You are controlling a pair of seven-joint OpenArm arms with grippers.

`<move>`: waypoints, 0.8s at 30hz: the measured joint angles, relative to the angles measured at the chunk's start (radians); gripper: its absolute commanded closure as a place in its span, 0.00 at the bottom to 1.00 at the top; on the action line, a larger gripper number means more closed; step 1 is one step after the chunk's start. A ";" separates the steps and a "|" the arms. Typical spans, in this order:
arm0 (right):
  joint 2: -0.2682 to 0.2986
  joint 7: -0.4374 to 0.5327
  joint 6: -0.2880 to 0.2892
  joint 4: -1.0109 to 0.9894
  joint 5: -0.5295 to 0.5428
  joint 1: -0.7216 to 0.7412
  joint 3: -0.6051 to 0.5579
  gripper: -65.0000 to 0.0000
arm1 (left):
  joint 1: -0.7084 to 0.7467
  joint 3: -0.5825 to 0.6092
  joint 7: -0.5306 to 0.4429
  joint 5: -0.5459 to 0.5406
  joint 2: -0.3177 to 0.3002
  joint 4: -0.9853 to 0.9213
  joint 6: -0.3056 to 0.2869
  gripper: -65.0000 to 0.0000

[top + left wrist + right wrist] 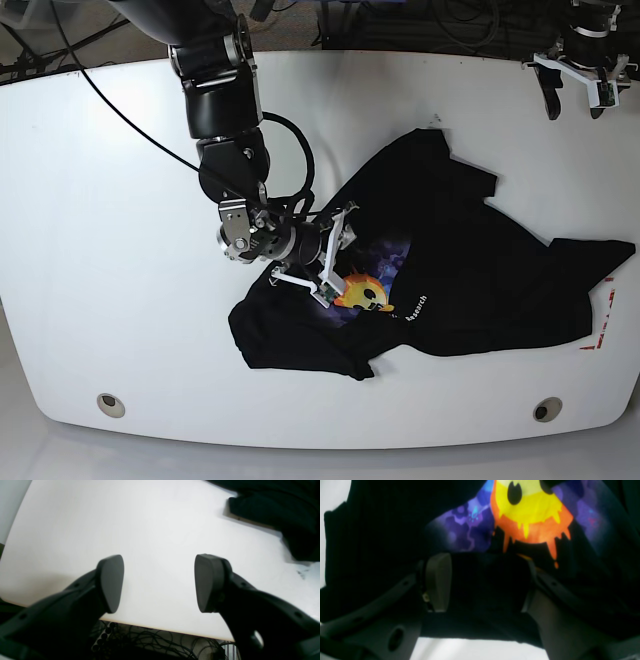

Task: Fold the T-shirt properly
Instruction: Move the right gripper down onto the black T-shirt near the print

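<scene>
The black T-shirt (470, 270) lies crumpled and partly spread on the white table (100, 200), print side up. Its orange-yellow smiley print (362, 292) on a purple patch fills the top of the right wrist view (530, 517). My right gripper (330, 255) is low over the shirt's left part, just left of the print. Its jaws stand wide apart, with dark cloth between and under them (483, 580). My left gripper (575, 95) is open and empty at the far right corner, away from the shirt. In the left wrist view (158, 582) a black shirt edge (275, 507) shows at top right.
A red tape mark (600, 320) sits by the shirt's right end near the table's right edge. Two round holes (110, 403) (545, 408) are near the front edge. Cables (150, 642) hang below the table edge under my left gripper.
</scene>
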 measured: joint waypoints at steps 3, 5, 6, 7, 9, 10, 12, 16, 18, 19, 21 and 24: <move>-0.006 0.000 -0.007 -0.034 -0.005 0.017 -0.039 0.44 | -0.014 0.000 0.001 0.000 0.000 0.000 -0.001 0.37; -0.007 0.013 -0.006 -0.067 -0.006 0.028 -0.091 0.44 | -0.031 0.000 0.014 0.001 0.001 0.000 0.000 0.37; -0.012 0.031 -0.006 -0.081 -0.006 0.029 -0.111 0.44 | -0.040 0.000 0.031 0.001 0.000 0.000 -0.001 0.37; -0.014 0.054 -0.009 -0.090 -0.004 0.029 -0.127 0.44 | -0.048 0.000 0.044 0.000 0.000 0.000 -0.001 0.37; -0.023 0.075 -0.042 -0.105 0.007 0.025 -0.139 0.44 | -0.056 0.000 0.081 0.001 0.000 0.000 0.000 0.37; -0.025 0.079 -0.077 -0.108 0.008 0.025 -0.142 0.44 | -0.059 0.000 0.095 0.000 0.000 0.000 0.000 0.37; -0.024 0.081 -0.113 -0.108 0.006 0.025 -0.145 0.44 | -0.065 0.000 0.114 0.001 0.001 -0.001 0.000 0.37; -0.005 0.080 -0.148 -0.097 -0.001 0.026 -0.136 0.44 | -0.069 0.000 0.121 0.000 0.001 -0.001 0.000 0.37; 0.007 0.080 -0.161 -0.071 0.000 0.024 -0.138 0.43 | -0.068 0.000 0.124 0.000 0.001 -0.001 0.000 0.37; 0.013 0.080 -0.179 -0.057 0.001 0.023 -0.138 0.43 | -0.068 0.000 0.124 0.001 0.001 -0.001 0.000 0.37; 0.021 0.081 -0.225 -0.029 0.005 0.023 -0.138 0.43 | -0.071 0.000 0.123 0.000 0.000 -0.001 0.000 0.37; 0.029 0.087 -0.309 0.005 0.003 0.010 -0.136 0.43 | -0.080 0.000 0.124 0.001 0.001 -0.002 -0.001 0.37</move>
